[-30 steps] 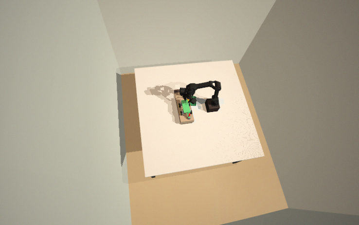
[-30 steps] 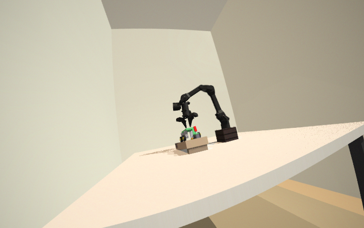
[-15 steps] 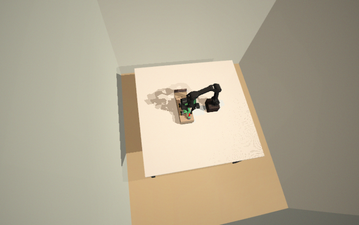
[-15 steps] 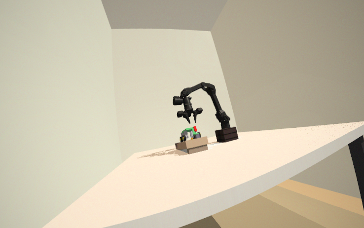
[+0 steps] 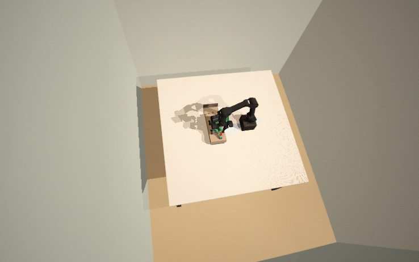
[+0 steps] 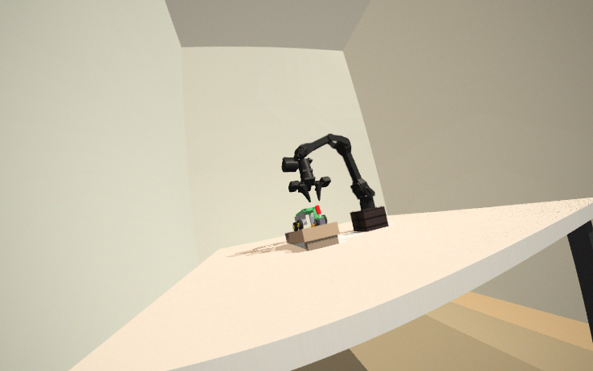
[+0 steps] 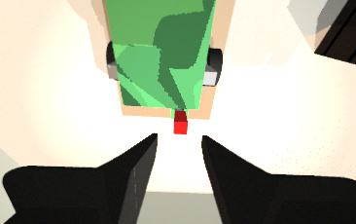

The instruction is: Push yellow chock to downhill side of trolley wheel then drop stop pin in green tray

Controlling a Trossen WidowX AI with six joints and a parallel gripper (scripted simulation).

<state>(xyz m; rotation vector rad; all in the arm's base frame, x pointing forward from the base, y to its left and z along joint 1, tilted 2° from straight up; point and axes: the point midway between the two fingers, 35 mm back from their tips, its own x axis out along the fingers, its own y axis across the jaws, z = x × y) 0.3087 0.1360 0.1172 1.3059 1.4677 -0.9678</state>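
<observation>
Now tool (image 5: 222, 132) (image 6: 314, 201) (image 7: 179, 138) above red-headed pin (image 5: 221, 134) (image 6: 317, 209) (image 7: 180, 127)

The black robot arm (image 5: 236, 106) covers much of the green trolley (image 5: 216, 130) (image 7: 160, 58) in the top view, leaving only scraps of its body visible, while the green tray (image 5: 227, 118) is reduced to a sliver behind the arm. At the wrist, the upper edge of the frame crops the trolley's body, the tan ramp (image 7: 223, 29) and, in the corner, the dark block (image 7: 344, 36). The black gripper (image 7: 179, 138) is cut off by the lower edge. The yellow chock with its orange handle cannot be made out, and the stop pin's shank below its red head (image 7: 180, 127) is mostly hidden.
</observation>
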